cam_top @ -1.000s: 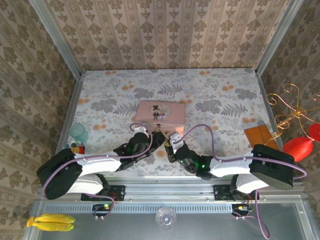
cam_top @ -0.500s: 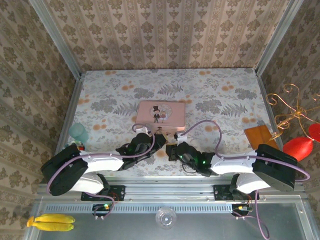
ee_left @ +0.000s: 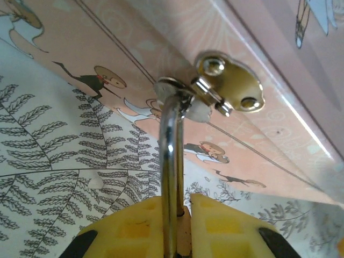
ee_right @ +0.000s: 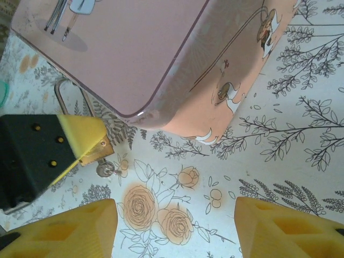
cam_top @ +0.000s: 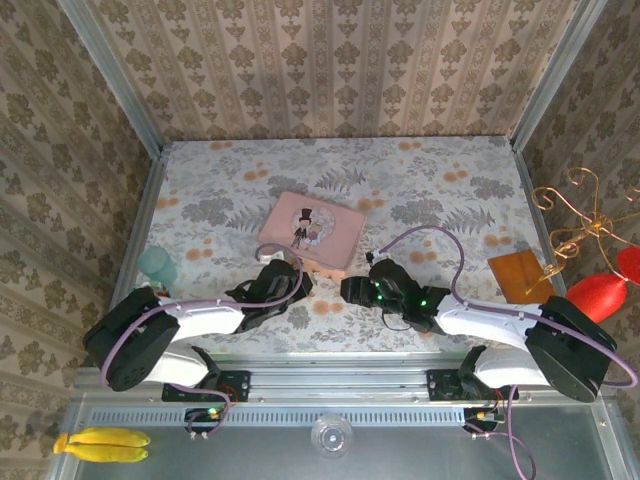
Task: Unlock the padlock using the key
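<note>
The tiny brass padlock [ee_right: 95, 152] hangs by its silvery shackle [ee_left: 170, 156] from the brass hasp [ee_left: 232, 88] on the front of the pink tin box [cam_top: 310, 232]. My left gripper [ee_left: 185, 203] is shut on the padlock's body, with the shackle rising between its yellow fingers. A small silvery key [ee_right: 105, 170] sticks out below the padlock's body. My right gripper [ee_right: 174, 226] is open just right of the padlock, over the flowered tablecloth, holding nothing. From above, the left gripper [cam_top: 297, 283] and right gripper [cam_top: 352, 291] face each other in front of the box.
A teal cup [cam_top: 157, 265] stands at the left edge. A brown block [cam_top: 515, 272], a gold wire stand [cam_top: 580, 215] and a red object [cam_top: 595, 295] are at the right. Papered walls close in three sides.
The right gripper has drawn back to the right, away from the padlock, and stands open. The pink box has turned so that it lies askew. The left gripper still holds the padlock.
</note>
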